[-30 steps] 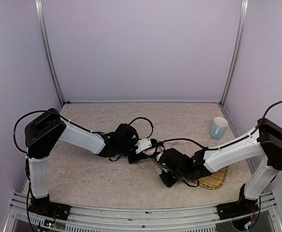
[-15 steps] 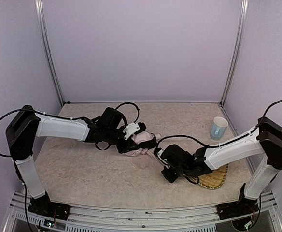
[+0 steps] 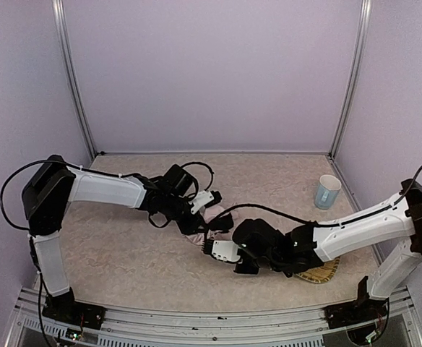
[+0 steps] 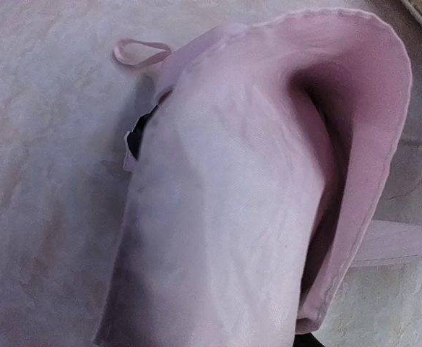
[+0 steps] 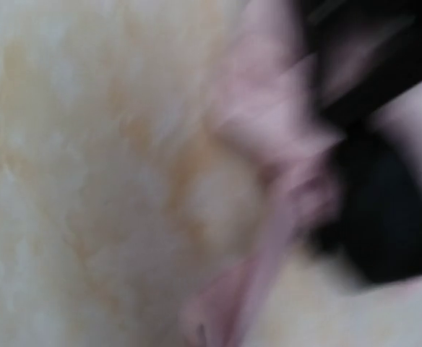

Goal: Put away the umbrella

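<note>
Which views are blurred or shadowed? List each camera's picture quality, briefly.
Top external: sharp and evenly lit, with no glare on the table. Left wrist: very close on the umbrella, mostly sharp, with a dark shaded fold at the right. Right wrist: heavy motion blur, only pink and black smears over the pale table, nothing with a clear edge.

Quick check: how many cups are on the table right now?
1. The cup stands upright at the far right of the table, near the back corner post. No other can be seen around the left arm or right arm.
</note>
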You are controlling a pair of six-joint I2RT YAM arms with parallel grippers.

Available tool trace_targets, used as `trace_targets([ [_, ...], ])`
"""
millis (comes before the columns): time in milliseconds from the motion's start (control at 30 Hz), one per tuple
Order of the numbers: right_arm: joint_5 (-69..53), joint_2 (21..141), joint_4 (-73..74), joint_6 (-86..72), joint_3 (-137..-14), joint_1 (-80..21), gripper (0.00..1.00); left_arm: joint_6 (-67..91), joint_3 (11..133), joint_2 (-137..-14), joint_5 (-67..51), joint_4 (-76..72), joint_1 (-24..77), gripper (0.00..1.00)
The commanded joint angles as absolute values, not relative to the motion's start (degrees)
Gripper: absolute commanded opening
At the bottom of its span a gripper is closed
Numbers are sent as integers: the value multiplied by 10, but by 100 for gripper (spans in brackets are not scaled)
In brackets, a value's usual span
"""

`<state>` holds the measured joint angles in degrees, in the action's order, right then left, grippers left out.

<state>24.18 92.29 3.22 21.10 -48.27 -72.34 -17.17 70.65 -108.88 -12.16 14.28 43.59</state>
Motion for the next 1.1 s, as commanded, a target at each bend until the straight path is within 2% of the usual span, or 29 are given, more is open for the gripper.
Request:
trace_targets([
  [0,171,833,12,317,-506,-712,0,-205,710,-1125,-21,117,462,0],
  [233,101,800,-78,335,-496,-594,0,-264,694,-1161,-76,118,532,0],
  [433,-24,822,-83,290,-520,-512,0,-305,684,-1169,-145,114,556,0],
  [833,-59,840,-27,234,-519,-456,0,-306,666,-1170,-180,102,535,0],
  [933,-138,856,3,235,-565,-444,0,-332,683,-1183,-176,125,552,0],
  [1067,-218,934,94,257,-674,-441,0,-360,703,-1200,-166,149,576,0],
])
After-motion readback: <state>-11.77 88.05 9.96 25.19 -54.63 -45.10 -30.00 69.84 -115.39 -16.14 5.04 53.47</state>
